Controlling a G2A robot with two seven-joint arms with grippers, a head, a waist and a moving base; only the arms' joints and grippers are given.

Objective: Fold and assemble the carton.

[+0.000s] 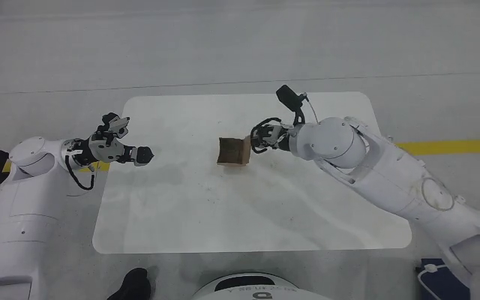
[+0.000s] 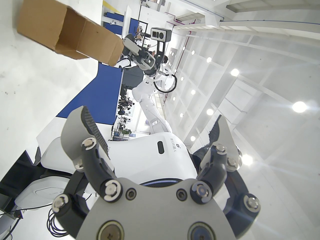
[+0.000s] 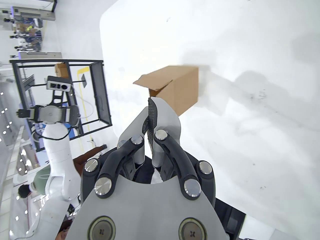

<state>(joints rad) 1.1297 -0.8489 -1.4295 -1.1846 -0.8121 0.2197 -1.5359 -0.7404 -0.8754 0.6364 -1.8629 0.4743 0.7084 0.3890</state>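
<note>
A small brown carton point(image 1: 233, 151) stands upright near the middle of the white table point(image 1: 187, 217). In the left wrist view the carton point(image 2: 67, 33) turns an open end up, one flap standing up toward my right gripper. My right gripper point(image 1: 257, 139) is shut, and its tips point(image 3: 151, 104) sit at the carton's point(image 3: 178, 91) near edge with a loose flap just beyond them. Nothing shows between its fingers. My left gripper point(image 1: 142, 155) hovers at the table's left edge, well away from the carton. It stands open point(image 2: 150, 126) and empty.
The table's rounded corner point(image 3: 105, 18) lies past the carton. A black metal frame point(image 3: 97, 96) stands on the floor off the table, in the background beyond the left arm point(image 3: 53, 116). Bare tabletop lies between the left gripper and the carton.
</note>
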